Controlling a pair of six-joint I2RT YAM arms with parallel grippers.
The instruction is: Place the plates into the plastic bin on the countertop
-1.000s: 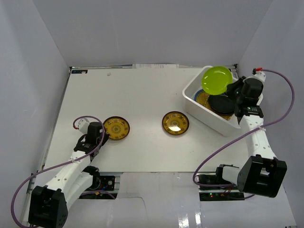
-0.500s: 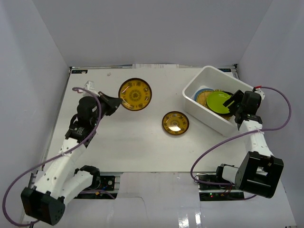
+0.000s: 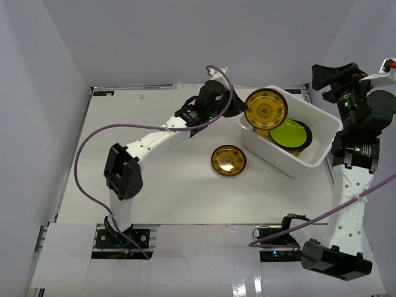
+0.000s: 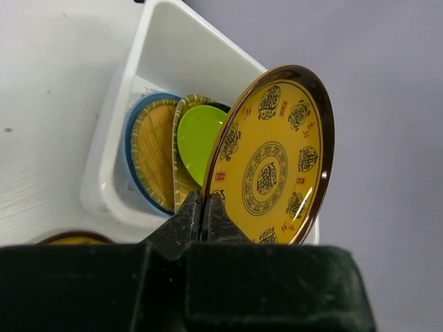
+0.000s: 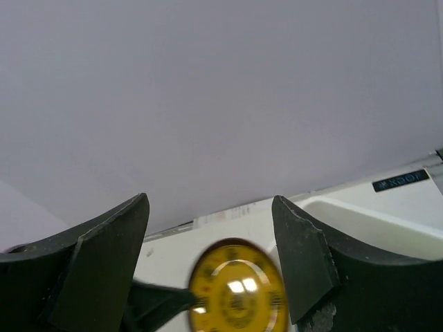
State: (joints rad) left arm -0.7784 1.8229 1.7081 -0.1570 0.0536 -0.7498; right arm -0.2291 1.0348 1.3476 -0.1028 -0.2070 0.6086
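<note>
Left gripper (image 4: 205,214): clamped shut on the lower rim of a gold-amber patterned plate (image 4: 273,162), which stands nearly on edge with its patterned face toward the wrist camera.
Left gripper, change: a second ago it sat low at the near-left of the countertop (image 3: 154,124) beside this plate. Now the arm stretches far across, and the plate hangs over the far-left corner of the plastic bin (image 3: 272,154), not yet inside.
Right gripper (image 5: 209,228): jaws wide, nothing between them.
Right gripper, change: a second ago it held the lime green plate (image 3: 291,133) above the bin. That plate now lies in the bin on top of the others, and the arm has lifted high and clear to the right.
Meaning for the task: one more plate is delivered. The next is at the rim and probably needs only lowering and release. The right arm's retreat leaves the bin free for it.
Left to do: a second gold-amber plate (image 3: 228,159) lies on the countertop near the bin's left wall.
Left wrist only: woven straw-coloured plates (image 4: 156,149) and a light blue plate (image 4: 129,149) beside the green one, mostly hidden from above by the held plate.
Top view only: the held plate's place over the bin corner, and the right arm's height.
Right wrist only: its spread fingers against the pale grey wall (image 5: 208,83), with the held plate blurred below them.
</note>
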